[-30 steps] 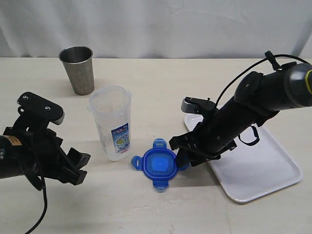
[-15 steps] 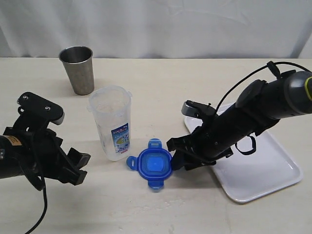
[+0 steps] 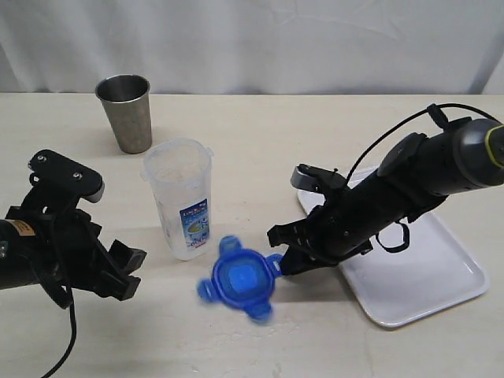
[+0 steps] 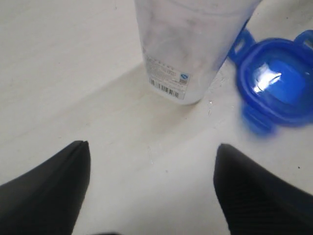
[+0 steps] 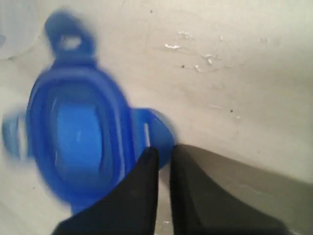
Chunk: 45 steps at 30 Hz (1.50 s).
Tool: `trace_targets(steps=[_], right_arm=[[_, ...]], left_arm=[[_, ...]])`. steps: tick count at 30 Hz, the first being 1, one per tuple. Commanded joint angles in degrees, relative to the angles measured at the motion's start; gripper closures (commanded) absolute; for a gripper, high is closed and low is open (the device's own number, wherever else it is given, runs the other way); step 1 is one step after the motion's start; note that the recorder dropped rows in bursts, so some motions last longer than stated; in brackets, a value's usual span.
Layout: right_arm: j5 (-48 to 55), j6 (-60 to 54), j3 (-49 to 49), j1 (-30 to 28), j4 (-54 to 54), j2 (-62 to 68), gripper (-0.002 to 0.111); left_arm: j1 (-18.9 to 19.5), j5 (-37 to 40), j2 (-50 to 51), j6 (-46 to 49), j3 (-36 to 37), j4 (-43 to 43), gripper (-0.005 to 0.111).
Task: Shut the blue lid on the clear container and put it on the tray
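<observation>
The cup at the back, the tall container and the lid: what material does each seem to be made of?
The cup looks like metal, likely steel: grey, opaque, brushed sheen. The container seems plastic: cloudy see-through wall, printed label. The lid seems glossy plastic: thin moulded flaps, bright glare in the left wrist view.

Blue lid (image 3: 237,279) near upright clear container (image 3: 179,197); tray (image 3: 425,276) apart.

Beige table (image 3: 315,134), upright steel cup (image 3: 126,110), upright clear container (image 3: 179,197), white tray (image 3: 425,291)
</observation>
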Motion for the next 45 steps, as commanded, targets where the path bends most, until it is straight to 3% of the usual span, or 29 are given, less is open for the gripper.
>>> trace_targets(steps=[1, 12, 15, 17, 18, 20, 24, 26, 30, 36, 40, 41, 45], right_arm=[[-2.64, -1.64, 0.17, 0.07, -1.8, 0.88, 0.104], [-8.62, -3.2, 0.17, 0.07, -4.73, -8.38, 0.104], [-0.39, -20.21, 0.17, 0.07, -8.27, -9.63, 0.103], [3.63, -30.67, 0.17, 0.07, -7.94, -9.51, 0.089], [2.97, -31.23, 0.17, 0.07, -7.85, -9.51, 0.076], [1.84, -28.95, 0.05, 0.07, -7.97, -9.51, 0.061], [4.34, -8.4, -2.29, 0.07, -16.57, -9.51, 0.065], [11.36, -5.5, -6.85, 2.53, -26.78, -11.17, 0.071], [14.2, -11.39, -8.42, 10.84, -36.36, -17.5, 0.071], [17.05, -5.64, 1.94, 19.33, -43.62, -26.32, 0.071], [5.37, -5.05, 12.86, 27.04, -52.19, -26.7, 0.071], [-2.64, -3.05, 16.68, 29.24, -56.47, -26.28, 0.071], [-11.42, 3.71, 21.34, 31.4, -64.97, -23.02, 0.07]], left_arm=[[0.15, 0.14, -0.38, -0.32, 0.19, -0.32, 0.04], [0.15, 0.36, -0.38, -0.32, 0.19, -0.32, 0.04], [0.15, 0.36, -0.38, -0.32, 0.19, -0.32, 0.04], [0.15, 0.36, -0.38, -0.32, 0.19, -0.32, 0.04], [0.15, 0.36, -0.38, -0.32, 0.19, -0.32, 0.04], [0.15, 0.72, -0.38, -0.32, 0.19, -0.21, 0.04], [0.15, 0.72, -0.38, -0.32, 0.19, -0.07, 0.04], [0.15, 0.72, -0.38, -0.32, 0.19, -0.07, 0.04], [0.15, 0.34, -0.38, -0.21, 0.19, -0.08, 0.04], [0.15, 1.02, -0.38, -0.2, 0.19, -0.08, 0.04], [0.15, 1.21, -0.38, -0.2, 0.19, -0.08, 0.04], [0.15, 1.21, -0.38, -0.2, 0.19, -0.08, 0.04], [0.15, 1.21, -0.38, -0.2, 0.19, -0.08, 0.04]])
